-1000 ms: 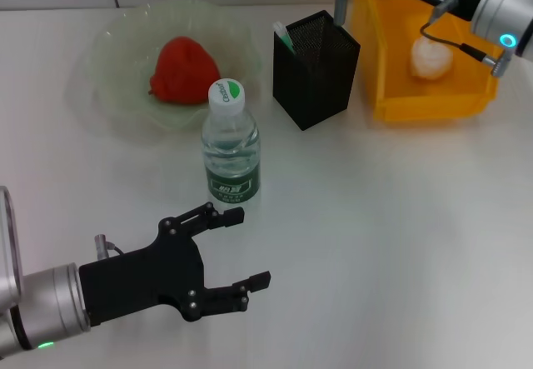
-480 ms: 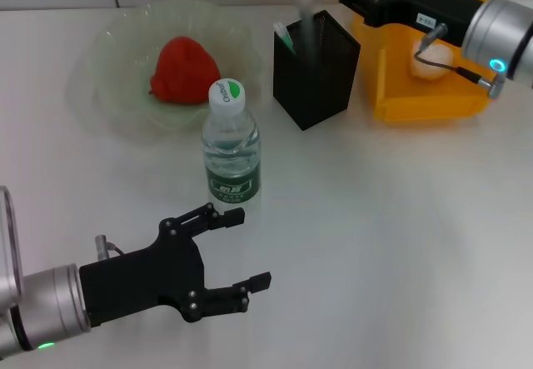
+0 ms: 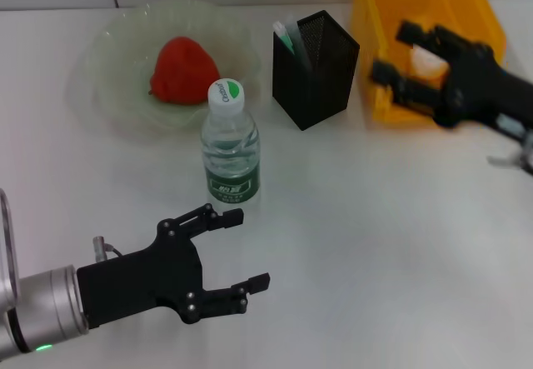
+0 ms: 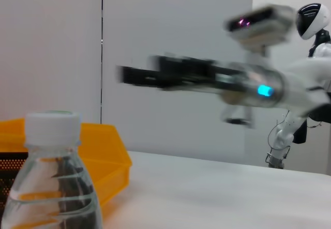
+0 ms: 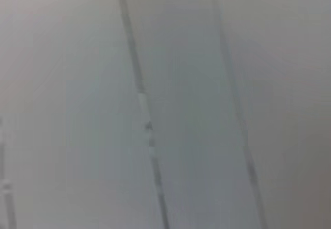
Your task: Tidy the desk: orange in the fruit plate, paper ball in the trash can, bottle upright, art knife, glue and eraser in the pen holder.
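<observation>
On bottle (image 3: 231,148) cap, tiny unreadable writing; left hand (image 3: 236,249) and right hand (image 3: 394,54) both open.

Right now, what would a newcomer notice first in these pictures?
The red fruit in the green plate at far left, and the orange bin at far right. The right pincer hangs open over the bin's near wall; the left pincer rests open before the upright bottle.

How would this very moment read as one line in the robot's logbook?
left gripper: open, near clear plastic bottle, upright | right gripper: open, over yellow bin | black mesh pen holder: holds items
</observation>
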